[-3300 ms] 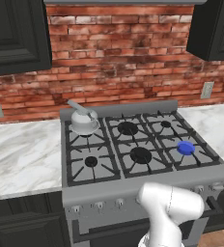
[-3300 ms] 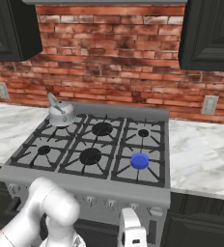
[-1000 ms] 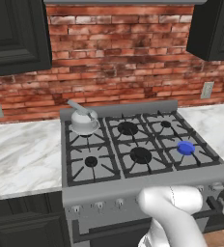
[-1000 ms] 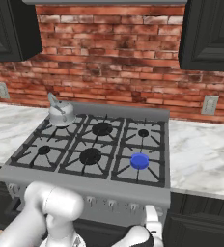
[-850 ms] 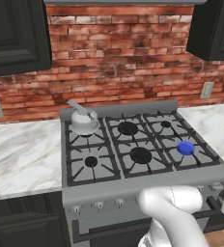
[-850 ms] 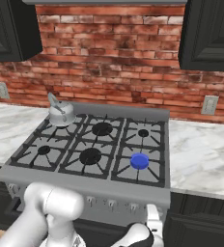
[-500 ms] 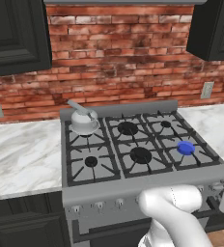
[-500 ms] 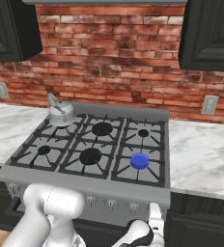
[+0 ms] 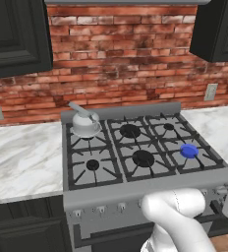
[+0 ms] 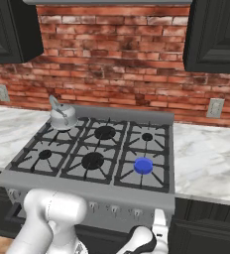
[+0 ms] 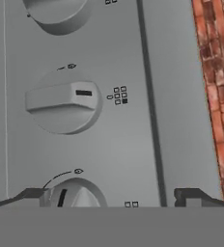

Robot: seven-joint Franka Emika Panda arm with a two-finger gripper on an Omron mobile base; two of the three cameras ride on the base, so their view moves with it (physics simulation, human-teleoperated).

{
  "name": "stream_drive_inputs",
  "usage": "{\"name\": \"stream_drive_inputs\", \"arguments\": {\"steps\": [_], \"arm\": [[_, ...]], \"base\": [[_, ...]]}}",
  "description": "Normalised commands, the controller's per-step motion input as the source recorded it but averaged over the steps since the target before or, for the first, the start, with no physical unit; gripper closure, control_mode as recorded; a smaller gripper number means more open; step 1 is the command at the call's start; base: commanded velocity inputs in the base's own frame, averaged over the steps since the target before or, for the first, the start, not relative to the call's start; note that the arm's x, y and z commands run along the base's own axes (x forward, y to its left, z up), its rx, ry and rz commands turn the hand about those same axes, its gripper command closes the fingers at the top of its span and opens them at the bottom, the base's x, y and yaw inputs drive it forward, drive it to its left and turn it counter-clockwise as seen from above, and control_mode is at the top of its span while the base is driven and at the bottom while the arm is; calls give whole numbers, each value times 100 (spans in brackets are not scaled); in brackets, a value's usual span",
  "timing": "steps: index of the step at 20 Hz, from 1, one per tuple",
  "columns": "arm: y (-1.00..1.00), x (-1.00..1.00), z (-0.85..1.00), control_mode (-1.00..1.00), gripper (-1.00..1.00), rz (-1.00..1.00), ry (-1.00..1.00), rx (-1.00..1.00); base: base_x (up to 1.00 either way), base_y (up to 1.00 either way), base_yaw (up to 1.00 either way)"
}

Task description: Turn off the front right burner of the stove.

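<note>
The front right burner [image 9: 188,150] on the stove [image 9: 140,187] is lit blue, so the step in hand is the approach to its knob. The gripper [image 11: 109,195] is low before the panel, fingers [image 11: 191,197] wide apart and holding nothing. The lowest knob [image 11: 73,194] lies between them. I judge the next move is to advance, close on it and rotate. The arm [image 10: 52,218] is folded down below the worktop [image 9: 22,157].
</note>
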Motion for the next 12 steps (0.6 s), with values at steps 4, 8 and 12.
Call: {"name": "stream_drive_inputs", "arguments": {"steps": [4, 8, 12], "arm": [[-20, 2, -31, -100, -100, -4, 0, 5], [-25, 3, -27, -100, -100, -3, 0, 5], [-18, 1, -31, -100, -100, -2, 0, 6]], "base": [[0, 0, 0], [0, 0, 0], [0, 0, 0]]}}
